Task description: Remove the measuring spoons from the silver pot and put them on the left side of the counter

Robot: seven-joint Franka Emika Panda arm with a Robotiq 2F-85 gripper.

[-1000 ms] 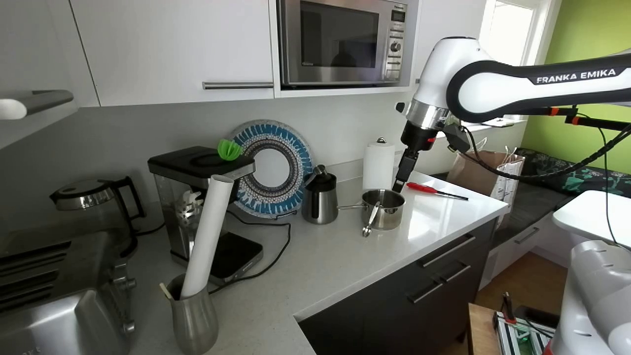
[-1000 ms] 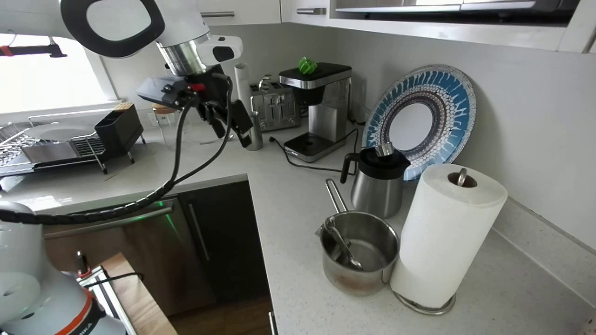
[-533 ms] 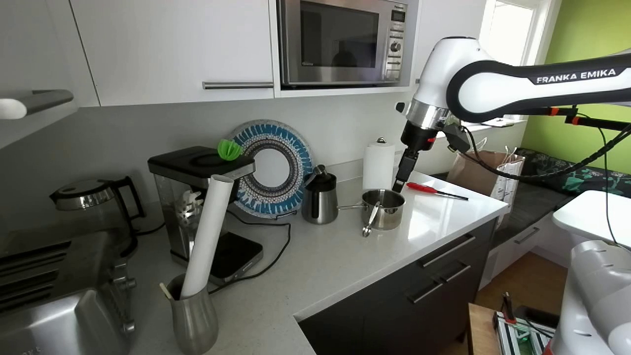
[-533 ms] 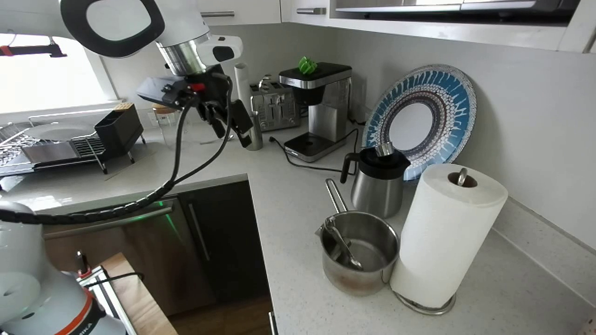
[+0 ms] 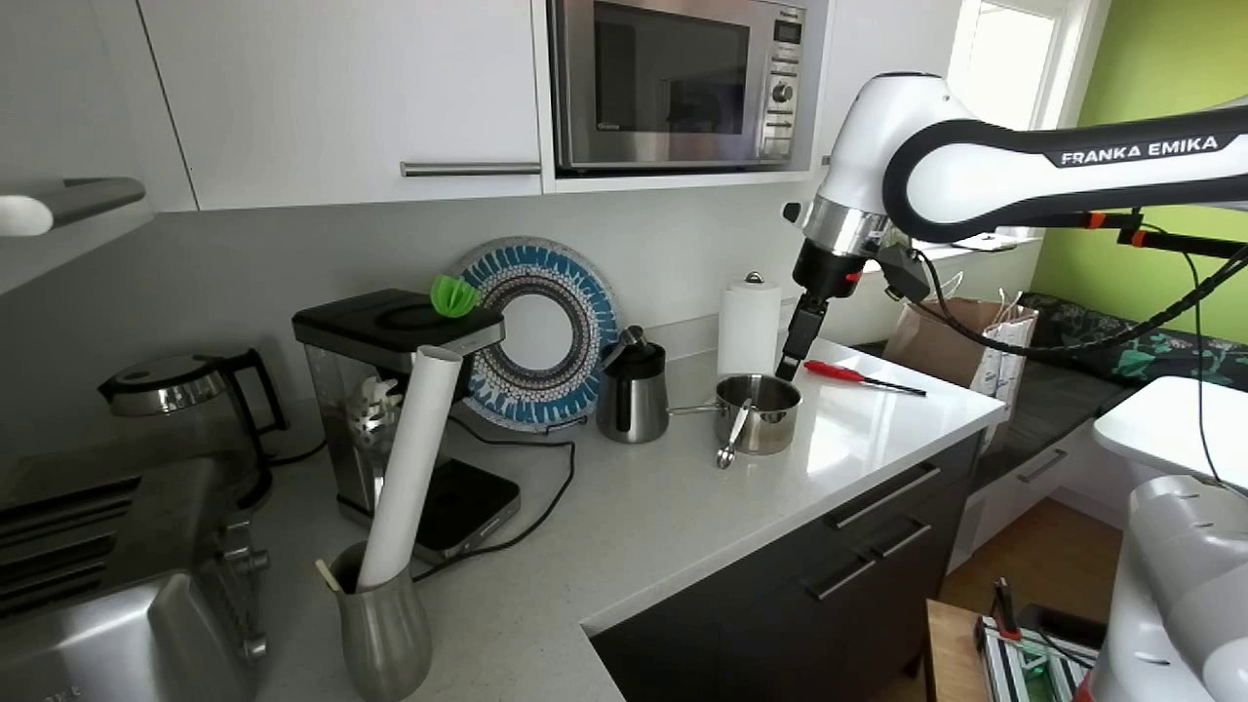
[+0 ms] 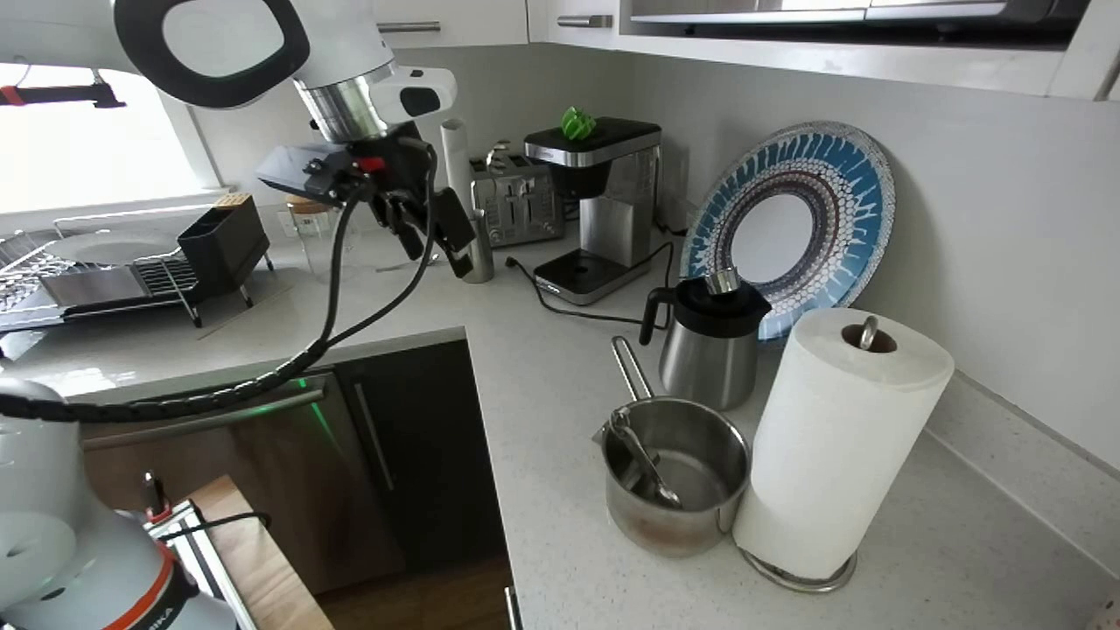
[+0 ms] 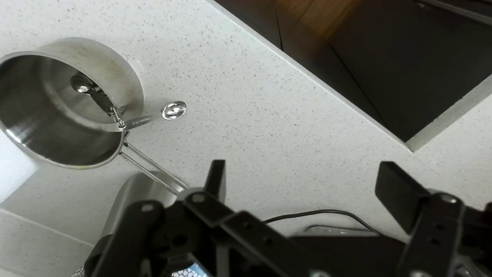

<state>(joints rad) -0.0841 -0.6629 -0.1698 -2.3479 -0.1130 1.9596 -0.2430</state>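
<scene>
The silver pot stands on the pale counter; it also shows in an exterior view and at the left of the wrist view. The metal measuring spoons straddle its rim near the handle. At least one spoon lies inside the pot and one sticks out over the rim, as an exterior view also shows; they show inside the pot in an exterior view. My gripper is open and empty above the counter, apart from pot and spoons. It shows in both exterior views.
A steel jug stands by the pot's handle, and a paper towel roll touches or nearly touches the pot. A coffee maker with a black cable, a patterned plate, a toaster and a red screwdriver are around.
</scene>
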